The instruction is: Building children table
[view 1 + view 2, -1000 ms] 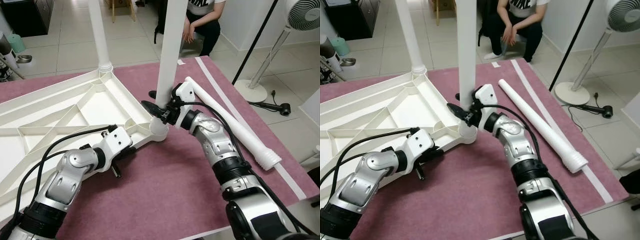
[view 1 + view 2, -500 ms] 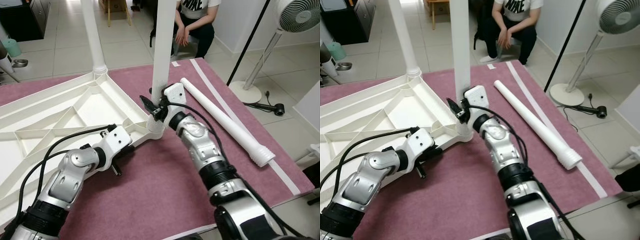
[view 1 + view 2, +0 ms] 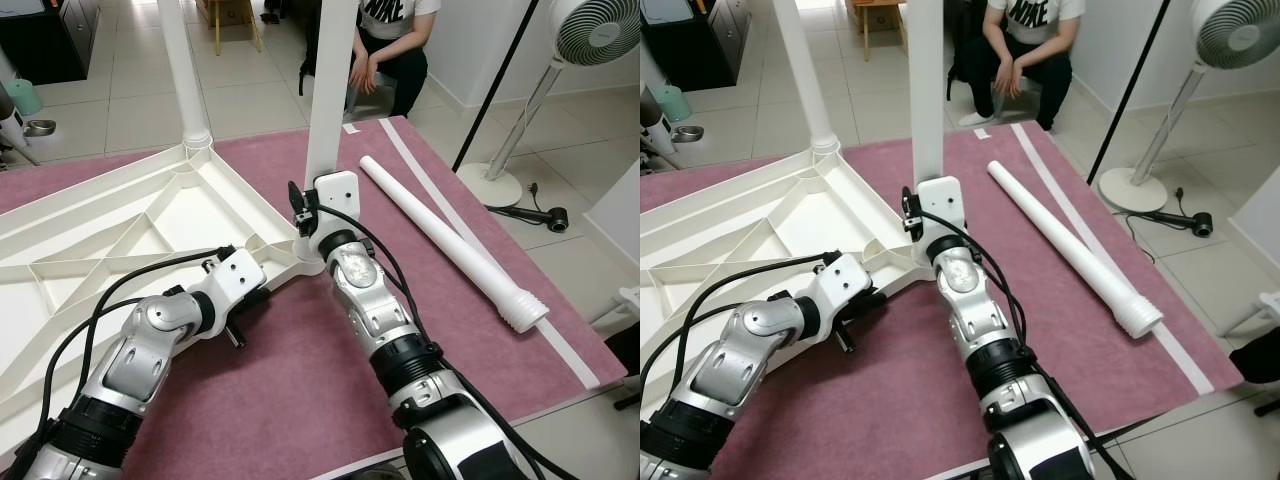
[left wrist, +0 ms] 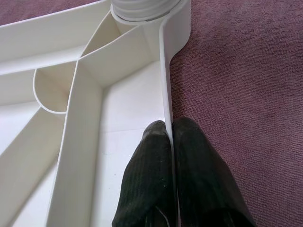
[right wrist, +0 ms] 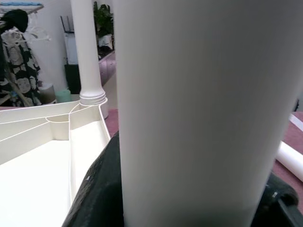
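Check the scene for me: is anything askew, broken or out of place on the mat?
Nothing looks damaged. The tabletop lies upside down with two legs upright in its sockets. The left hand pinches its rim; the right hand grips the near leg. One loose leg lies on the mat, not yet fitted.

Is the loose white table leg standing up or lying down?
Lying down: the loose leg rests flat on the purple mat, apart from the tabletop.

White tabletop [image 3: 120, 215] and white legs [image 3: 330, 90]; plain maroon mat [image 3: 300, 390]; black gripper fingers [image 4: 151, 179]; silver arms [image 3: 150, 350].
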Available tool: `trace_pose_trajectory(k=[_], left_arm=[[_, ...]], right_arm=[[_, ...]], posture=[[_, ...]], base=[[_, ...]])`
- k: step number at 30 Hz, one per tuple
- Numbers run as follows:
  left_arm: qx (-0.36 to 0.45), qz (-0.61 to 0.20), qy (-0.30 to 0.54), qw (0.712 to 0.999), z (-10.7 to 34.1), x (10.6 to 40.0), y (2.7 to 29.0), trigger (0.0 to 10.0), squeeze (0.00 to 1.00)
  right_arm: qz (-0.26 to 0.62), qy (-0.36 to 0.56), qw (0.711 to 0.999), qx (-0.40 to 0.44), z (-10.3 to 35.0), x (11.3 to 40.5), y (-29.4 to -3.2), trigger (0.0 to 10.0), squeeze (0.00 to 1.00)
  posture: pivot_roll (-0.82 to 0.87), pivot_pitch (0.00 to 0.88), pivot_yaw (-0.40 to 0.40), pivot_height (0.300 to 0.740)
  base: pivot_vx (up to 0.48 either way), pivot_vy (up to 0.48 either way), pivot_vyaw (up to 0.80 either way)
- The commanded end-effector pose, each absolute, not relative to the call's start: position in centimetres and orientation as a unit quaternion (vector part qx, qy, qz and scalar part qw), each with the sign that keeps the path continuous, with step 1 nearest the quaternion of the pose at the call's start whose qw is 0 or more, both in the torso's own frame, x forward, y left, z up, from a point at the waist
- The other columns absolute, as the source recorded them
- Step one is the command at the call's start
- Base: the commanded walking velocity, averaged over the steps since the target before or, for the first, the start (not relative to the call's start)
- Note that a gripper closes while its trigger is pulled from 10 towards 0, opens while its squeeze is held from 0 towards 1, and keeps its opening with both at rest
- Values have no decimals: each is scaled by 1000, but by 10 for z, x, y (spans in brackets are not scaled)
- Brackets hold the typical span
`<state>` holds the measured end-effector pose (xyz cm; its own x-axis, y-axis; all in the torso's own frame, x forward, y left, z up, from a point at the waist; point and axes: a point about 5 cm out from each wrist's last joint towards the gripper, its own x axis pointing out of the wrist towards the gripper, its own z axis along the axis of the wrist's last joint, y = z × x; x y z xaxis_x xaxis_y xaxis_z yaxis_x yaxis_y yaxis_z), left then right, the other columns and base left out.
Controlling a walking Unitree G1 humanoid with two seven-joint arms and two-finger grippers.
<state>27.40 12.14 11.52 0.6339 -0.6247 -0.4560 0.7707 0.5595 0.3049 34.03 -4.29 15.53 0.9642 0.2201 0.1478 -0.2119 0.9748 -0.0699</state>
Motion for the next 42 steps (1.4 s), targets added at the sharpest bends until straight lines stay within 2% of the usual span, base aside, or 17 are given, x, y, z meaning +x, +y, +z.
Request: trace_pose_trajectory(k=[1, 6, 7, 8, 9, 14, 15, 21, 22, 23, 39, 40, 41, 42], left_arm=[[260, -374, 122, 882, 127, 277, 128, 10000, 0], [260, -374, 123, 882, 127, 277, 129, 10000, 0], [260, -373, 123, 882, 127, 277, 129, 10000, 0], [260, -373, 123, 882, 127, 277, 129, 10000, 0], [260, -372, 123, 883, 126, 277, 129, 10000, 0], [260, -371, 123, 883, 126, 277, 129, 10000, 0], [260, -371, 123, 883, 126, 277, 129, 10000, 0], [260, -371, 122, 883, 126, 277, 128, 10000, 0], [260, -371, 122, 883, 126, 277, 128, 10000, 0], [259, -371, 122, 883, 126, 277, 128, 10000, 0], [258, -372, 122, 883, 126, 277, 127, 10000, 0], [258, -372, 122, 883, 126, 277, 127, 10000, 0], [258, -371, 122, 883, 126, 276, 127, 10000, 0], [258, -371, 122, 884, 126, 276, 127, 10000, 0]], right_arm=[[22, 11, 998, -62, 118, 344, -81, 10000, 0], [35, 0, 997, -65, 121, 345, -76, 10000, 0], [42, -7, 997, -65, 123, 345, -75, 10000, 722], [42, -7, 997, -65, 123, 345, -75, 10000, 722], [50, -11, 997, -61, 124, 345, -74, 10000, 1000], [79, -22, 996, -47, 129, 345, -69, 10000, 1000], [96, -30, 994, -40, 132, 344, -67, 10000, 0], [139, -63, 988, -33, 142, 342, -61, 10000, 0], [142, -68, 987, -36, 144, 343, -61, 2588, 0], [143, -72, 986, -36, 145, 344, -62, 0, 0], [189, -74, 978, -46, 144, 342, -63, 0, 0], [214, -63, 974, -44, 139, 339, -63, 0, 0], [242, -51, 968, -42, 135, 336, -63, 10000, 0], [262, -45, 963, -39, 131, 333, -65, 10000, 0]], posture=[[77, 0, 35, 740], [77, 0, 35, 740], [77, 0, 35, 740], [77, 0, 35, 740], [77, 0, 35, 740], [78, 3, 33, 740], [77, 3, 34, 740], [77, 2, 35, 740], [78, 2, 35, 740], [78, 2, 35, 740], [78, 0, 33, 740], [78, 0, 33, 740], [78, 0, 33, 740], [78, 0, 33, 740]], base=[[0, 0, 0], [0, 0, 0], [0, 0, 0], [0, 0, 0], [0, 0, 0], [0, 0, 0], [0, 0, 0], [0, 0, 0], [0, 0, 0], [0, 0, 0], [0, 0, 0], [0, 0, 0], [0, 0, 0], [0, 0, 0]])
